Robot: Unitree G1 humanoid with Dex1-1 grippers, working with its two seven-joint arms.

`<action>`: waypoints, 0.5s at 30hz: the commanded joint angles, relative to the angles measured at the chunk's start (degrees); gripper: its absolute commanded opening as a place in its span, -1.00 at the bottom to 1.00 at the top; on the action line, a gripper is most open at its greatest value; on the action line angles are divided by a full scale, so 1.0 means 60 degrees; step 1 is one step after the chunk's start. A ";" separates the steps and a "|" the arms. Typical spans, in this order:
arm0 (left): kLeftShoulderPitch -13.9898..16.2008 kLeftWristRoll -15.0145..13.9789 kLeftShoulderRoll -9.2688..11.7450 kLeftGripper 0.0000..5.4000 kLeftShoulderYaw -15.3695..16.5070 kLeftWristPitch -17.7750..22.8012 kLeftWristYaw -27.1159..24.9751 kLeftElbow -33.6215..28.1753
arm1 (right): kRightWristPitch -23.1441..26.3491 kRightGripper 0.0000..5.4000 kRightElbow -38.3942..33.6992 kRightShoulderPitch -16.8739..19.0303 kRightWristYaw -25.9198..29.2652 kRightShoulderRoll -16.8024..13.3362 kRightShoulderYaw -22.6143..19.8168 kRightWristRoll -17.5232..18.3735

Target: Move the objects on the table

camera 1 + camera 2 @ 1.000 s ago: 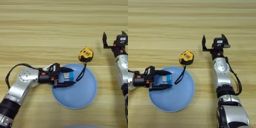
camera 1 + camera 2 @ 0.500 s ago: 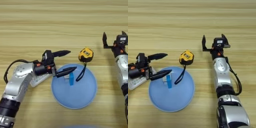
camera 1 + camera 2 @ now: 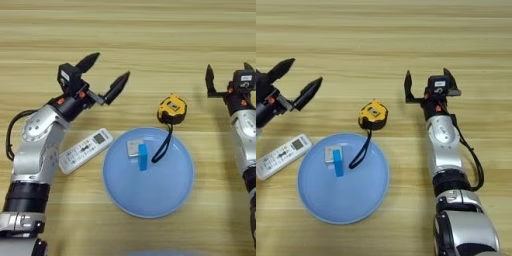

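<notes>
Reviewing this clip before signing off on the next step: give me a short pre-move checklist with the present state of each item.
1. Left gripper open and holding nothing: ok.
2. Blue bar released on the plate, beside the grey tile: ok.
3. Remote lies free on the table, left of the plate, for a grasp: ok.
4. Tape measure strap lies over the plate rim near the bar: not ok.
5. Right gripper open, parked away from the things: ok.

Both end effectors empty, fingers spread.
</notes>
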 commanded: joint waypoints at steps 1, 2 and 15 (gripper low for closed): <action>-0.0629 0.0508 -0.0145 0.99 0.0601 -0.0721 0.1175 0.1642 | -0.0046 1.00 0.0055 -0.0089 0.0064 -0.0069 -0.0040 0.0057; -0.0756 0.0636 -0.0136 0.99 0.0700 -0.0956 0.1384 0.2082 | -0.0046 1.00 0.0058 -0.0086 0.0069 -0.0074 -0.0044 0.0060; -0.1795 0.1143 0.0094 0.99 0.1400 -0.3155 0.2403 0.5510 | -0.0037 1.00 0.0103 -0.0089 0.0193 -0.0150 -0.0138 0.0097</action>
